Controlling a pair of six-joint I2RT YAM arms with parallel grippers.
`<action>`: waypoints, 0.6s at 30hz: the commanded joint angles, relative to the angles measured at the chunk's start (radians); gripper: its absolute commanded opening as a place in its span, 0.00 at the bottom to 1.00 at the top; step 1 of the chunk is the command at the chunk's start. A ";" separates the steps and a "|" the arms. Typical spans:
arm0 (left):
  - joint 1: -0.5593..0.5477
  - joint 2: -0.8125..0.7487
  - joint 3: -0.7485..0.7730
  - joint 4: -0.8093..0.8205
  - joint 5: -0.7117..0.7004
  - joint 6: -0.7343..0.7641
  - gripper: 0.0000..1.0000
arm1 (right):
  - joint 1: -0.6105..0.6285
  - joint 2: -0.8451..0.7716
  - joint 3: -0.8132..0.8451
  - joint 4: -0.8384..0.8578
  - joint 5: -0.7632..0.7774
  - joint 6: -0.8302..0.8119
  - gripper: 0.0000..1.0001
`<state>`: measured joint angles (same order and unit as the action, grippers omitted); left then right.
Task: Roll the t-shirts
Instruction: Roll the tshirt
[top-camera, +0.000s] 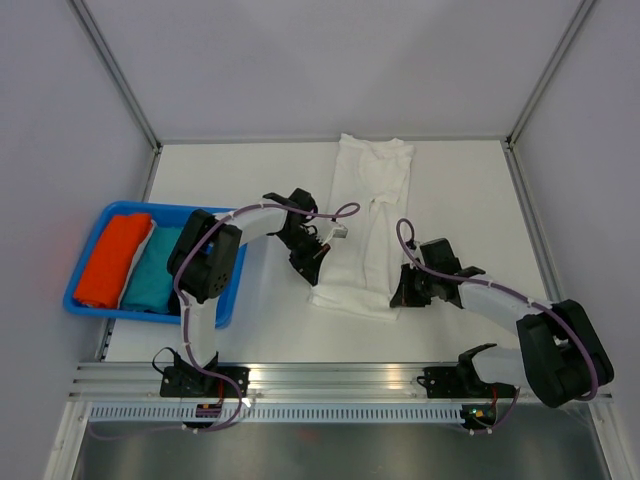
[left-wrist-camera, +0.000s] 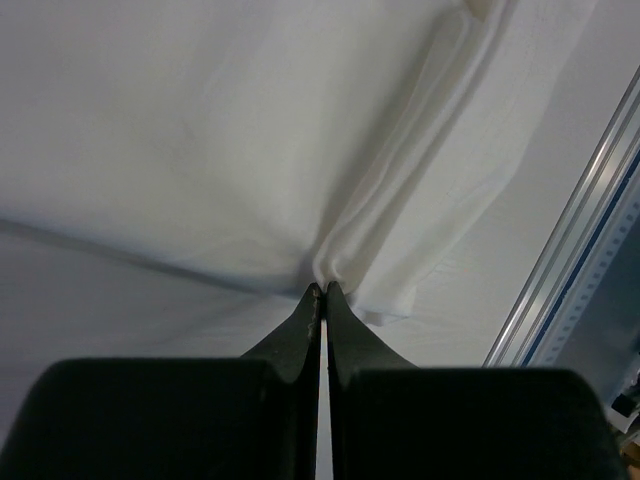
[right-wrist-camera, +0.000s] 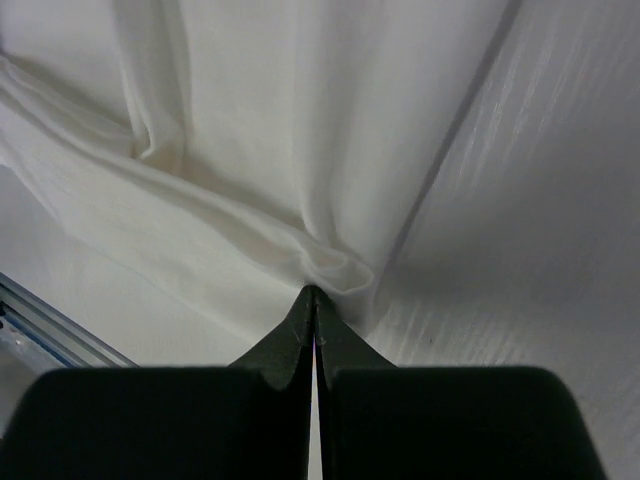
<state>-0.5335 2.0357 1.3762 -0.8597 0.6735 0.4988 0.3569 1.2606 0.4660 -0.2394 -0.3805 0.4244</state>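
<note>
As the left gripper (left-wrist-camera: 322, 292) and right gripper (right-wrist-camera: 312, 292) each pinch tight a lower corner, a long folded white cotton t-shirt (top-camera: 370, 215) lies mid-frame on the white table (top-camera: 240, 170). At left, a blue plastic tray (top-camera: 130, 206), partly masked by the left arm (top-camera: 205, 260), holds an orange tee (top-camera: 110, 258) and a teal tee (top-camera: 155, 270).

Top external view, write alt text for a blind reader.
The left gripper and right gripper pinch the near end of a long folded white t-shirt, one at each edge. A blue tray at left holds an orange t-shirt and a teal t-shirt.
</note>
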 joint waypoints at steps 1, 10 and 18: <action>0.003 0.004 0.043 -0.022 -0.055 -0.042 0.02 | -0.003 0.046 0.013 0.005 0.107 0.065 0.00; 0.006 -0.054 0.066 -0.024 -0.117 0.015 0.09 | -0.007 0.082 0.066 0.005 0.052 0.017 0.01; 0.026 -0.184 0.101 0.105 -0.164 0.014 0.28 | -0.006 0.079 0.112 -0.008 0.005 -0.010 0.02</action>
<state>-0.5247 1.9652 1.4132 -0.8509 0.5503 0.5060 0.3553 1.3312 0.5404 -0.2420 -0.3824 0.4366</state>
